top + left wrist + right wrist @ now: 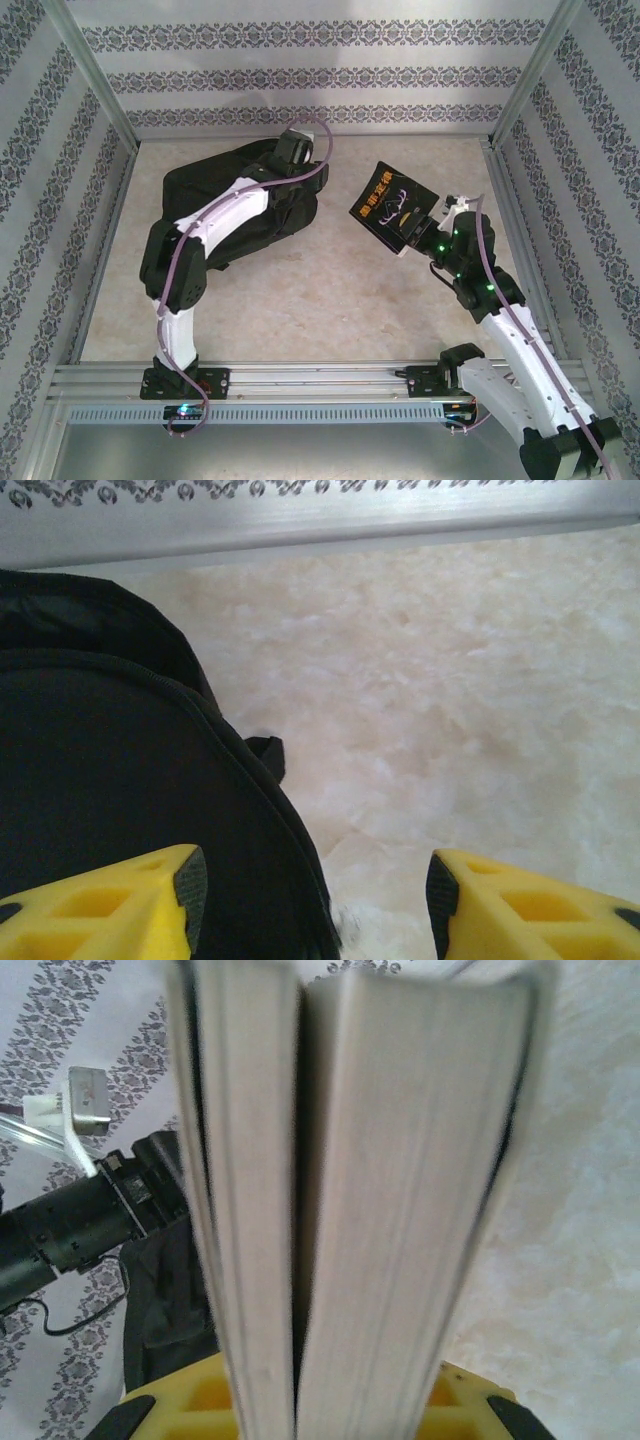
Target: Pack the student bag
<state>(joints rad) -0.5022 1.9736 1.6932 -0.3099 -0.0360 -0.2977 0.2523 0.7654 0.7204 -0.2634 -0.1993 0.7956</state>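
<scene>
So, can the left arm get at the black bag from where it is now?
Probably yes. The left gripper hangs open at the edge of the bag, one finger over the fabric, the other over bare table, nothing in between. The book in the right gripper is off to the side.

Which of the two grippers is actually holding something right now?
The right gripper: it is shut on the black book with orange lettering. The left gripper stands open over the edge of the student bag, gripping nothing.
</scene>
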